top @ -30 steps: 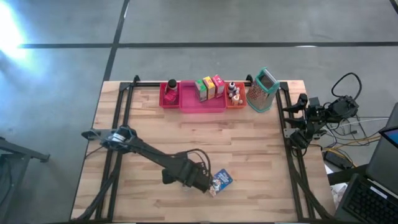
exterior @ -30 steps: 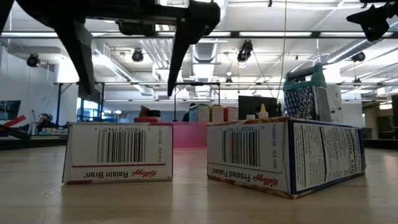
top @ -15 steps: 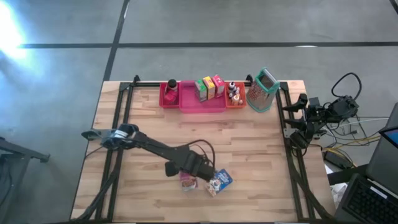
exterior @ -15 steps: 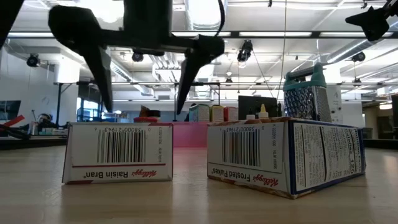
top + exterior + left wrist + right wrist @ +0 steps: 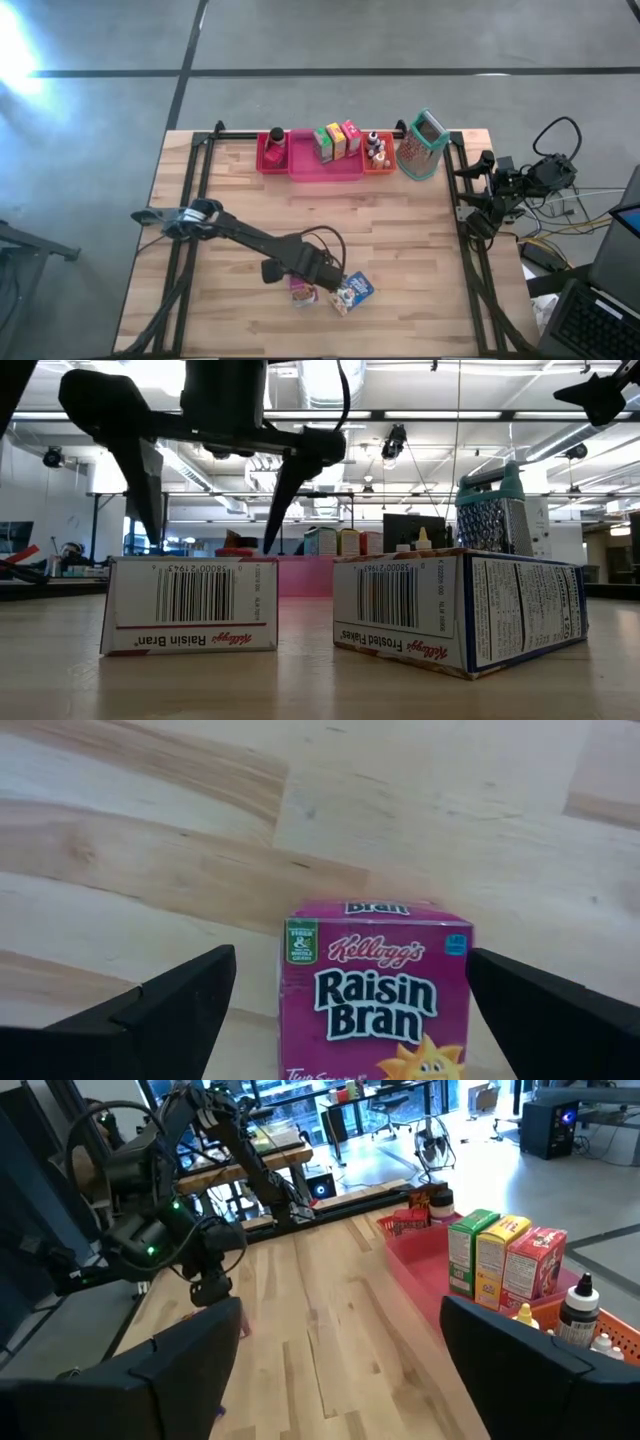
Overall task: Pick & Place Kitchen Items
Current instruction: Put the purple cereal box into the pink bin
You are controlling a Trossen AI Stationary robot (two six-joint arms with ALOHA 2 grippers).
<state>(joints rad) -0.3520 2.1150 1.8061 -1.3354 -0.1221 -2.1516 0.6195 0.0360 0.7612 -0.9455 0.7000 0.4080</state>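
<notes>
A purple Raisin Bran box point(image 5: 303, 291) point(image 5: 190, 605) point(image 5: 375, 990) lies flat on its back near the table's near edge. Beside it on the right, a blue Frosted Flakes box point(image 5: 354, 291) point(image 5: 460, 610) lies flat too, turned at an angle. My left gripper point(image 5: 310, 280) point(image 5: 210, 545) point(image 5: 350, 985) hovers open just over the Raisin Bran box. One finger stands on each side of it and neither touches it. My right gripper point(image 5: 480, 200) point(image 5: 340, 1370) waits open at the table's right edge.
Along the far edge stand a red bin point(image 5: 273, 152), a pink tray point(image 5: 326, 168) with green, yellow and red boxes, an orange bin point(image 5: 377, 160) with small bottles, and a teal-topped grater point(image 5: 423, 145). Bare wood lies between these and the two boxes.
My left gripper has drawn back a little toward the table's far side, so the Raisin Bran box now shows in the high view. It has also sunk lower toward the box and stayed open. Both boxes have kept their places.
</notes>
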